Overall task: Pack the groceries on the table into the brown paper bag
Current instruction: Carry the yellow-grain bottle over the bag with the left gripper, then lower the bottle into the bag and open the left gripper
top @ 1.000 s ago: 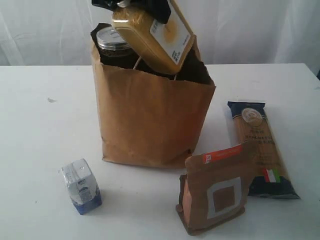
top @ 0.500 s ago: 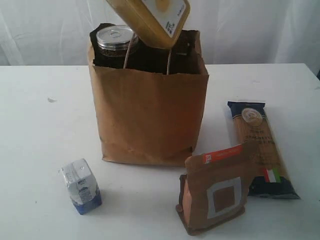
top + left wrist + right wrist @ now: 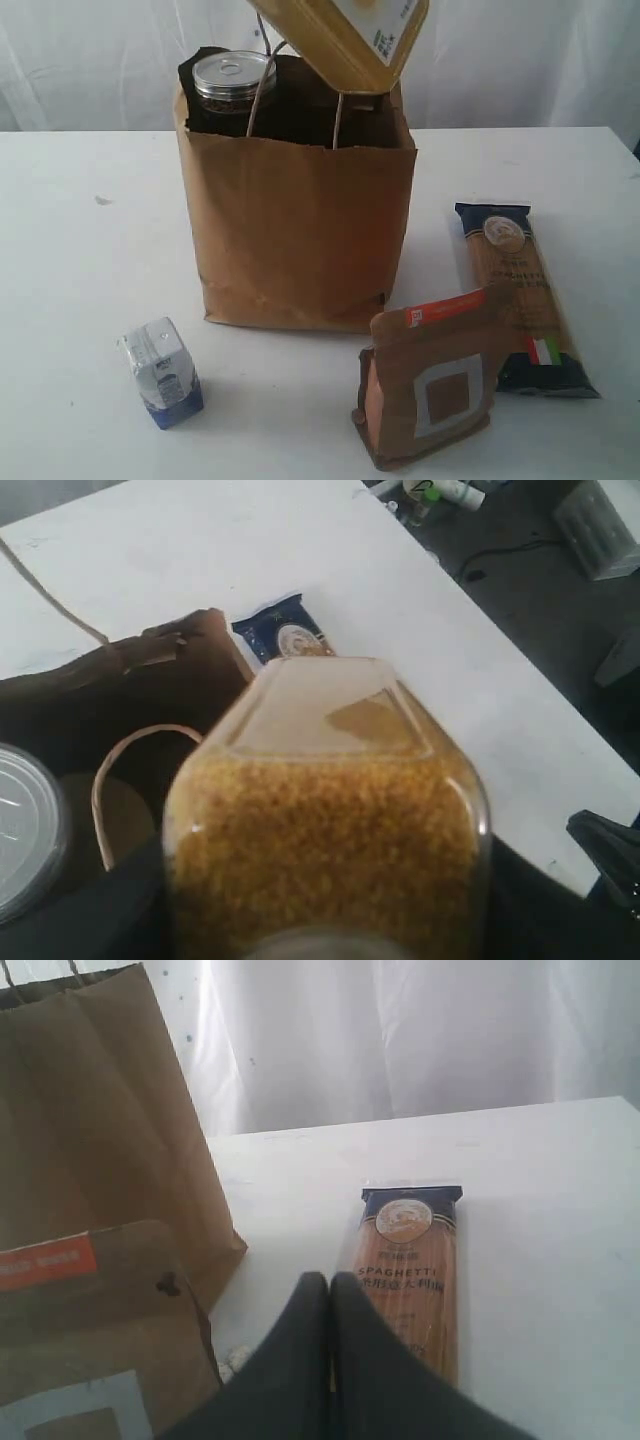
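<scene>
The yellow-grain bottle [image 3: 345,40] hangs tilted above the mouth of the brown paper bag [image 3: 300,240]. My left gripper [image 3: 320,930] is shut on the bottle [image 3: 325,830], its dark fingers [image 3: 545,905] at the bottle's sides; the exterior view cuts the gripper off at the top. A dark pull-tab can [image 3: 232,80] stands inside the bag at its left. On the table [image 3: 80,280] are the blue-white carton [image 3: 162,372], the brown pouch [image 3: 430,385] and the spaghetti packet [image 3: 515,290]. My right gripper [image 3: 330,1282] is shut and empty, above the table in front of pouch [image 3: 90,1330] and spaghetti [image 3: 410,1270].
The bag's cord handles [image 3: 262,90] stick up at its mouth. A small dark speck [image 3: 103,200] lies on the table left of the bag. White curtain hangs behind the table. Past the table's right edge is dark floor with clutter [image 3: 540,540].
The bottle has risen and shifted right above the bag's mouth. The bag's rim, pushed askew a second ago, has straightened. The right gripper stays still.
</scene>
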